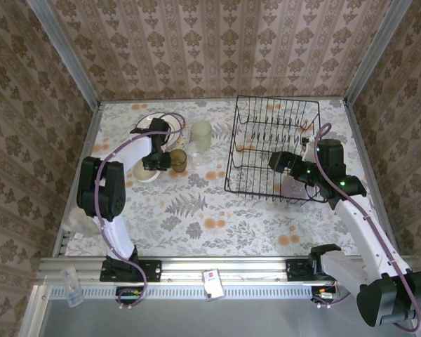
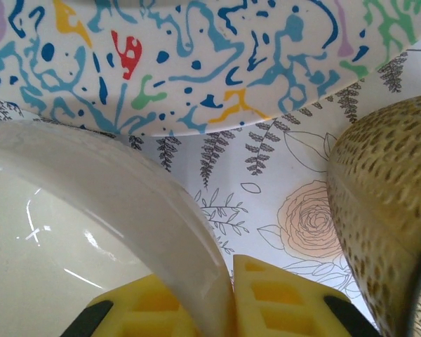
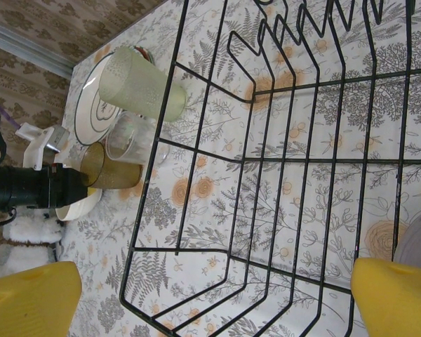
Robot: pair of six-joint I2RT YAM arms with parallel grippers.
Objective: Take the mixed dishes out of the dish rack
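Note:
My left gripper [image 1: 153,163] is opening around the rim of the cream bowl [image 1: 144,173], which rests on the table at the back left. In the left wrist view the bowl's wall [image 2: 126,210] runs between the yellow fingers [image 2: 281,302]. The colourful plate [image 2: 196,63] lies just beyond, and the brown cup [image 2: 386,225] stands to the right. The pale green glass [image 1: 201,135] stands near the black dish rack [image 1: 274,147]. My right gripper [image 1: 275,163] hovers open over the rack's near right part, and its wires [image 3: 266,210] show between the fingers. A lavender bowl [image 3: 419,239] peeks in beside the right finger.
A clear glass [image 3: 130,140] stands between the green glass [image 3: 140,84] and the brown cup [image 3: 109,168]. The plate [image 1: 151,124] lies near the back left corner. Patterned walls close in three sides. Bare floral tablecloth [image 1: 210,217] stretches along the front.

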